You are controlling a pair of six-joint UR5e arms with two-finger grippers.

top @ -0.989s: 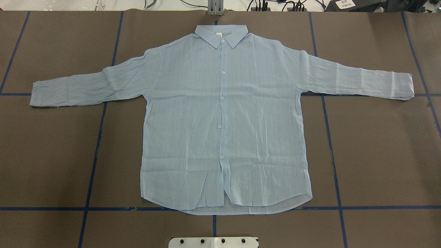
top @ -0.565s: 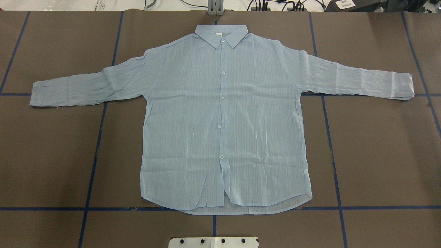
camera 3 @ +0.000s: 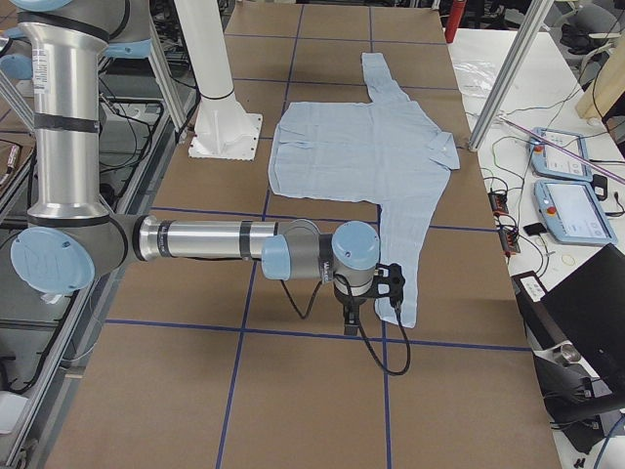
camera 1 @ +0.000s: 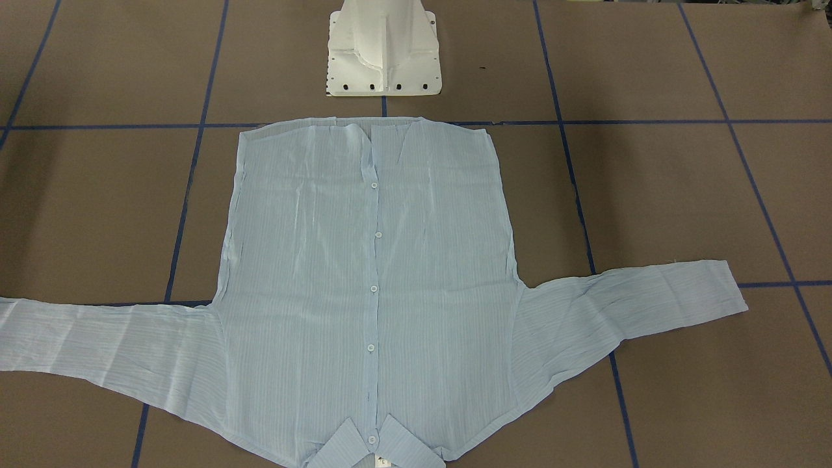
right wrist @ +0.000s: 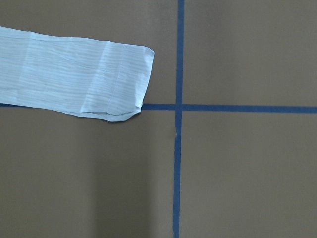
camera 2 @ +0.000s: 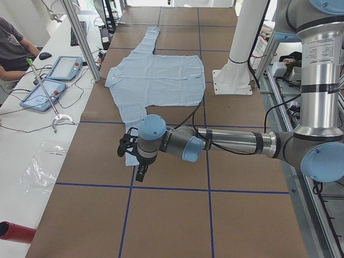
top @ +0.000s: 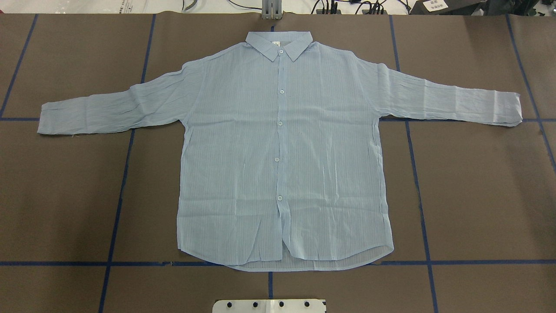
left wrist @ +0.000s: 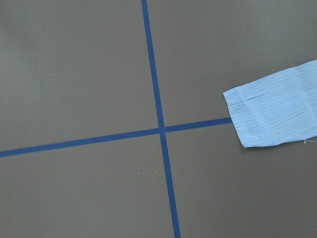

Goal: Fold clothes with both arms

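The pale-blue shirt [top: 282, 165] lies flat, buttoned, sleeves spread, collar at the worktop's [top: 478, 195] far edge. How the left gripper [camera 2: 141, 173] and right gripper [camera 3: 350, 320] hold their jaws can't be judged.

Nothing written can be read in any view. The small white tag [top: 275, 42] inside the collar of the shirt [top: 282, 165] carries a mark too small to make out. Beyond the collar, past the worktop [top: 478, 195] edge, a white label [top: 436, 5] on a black box [top: 464, 6] shows only blurred characters.

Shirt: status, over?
Left claw, right claw hover by shirt sleeve ends, open or shut unclear. Shirt flat, buttoned, unfolded. Nothing on it.
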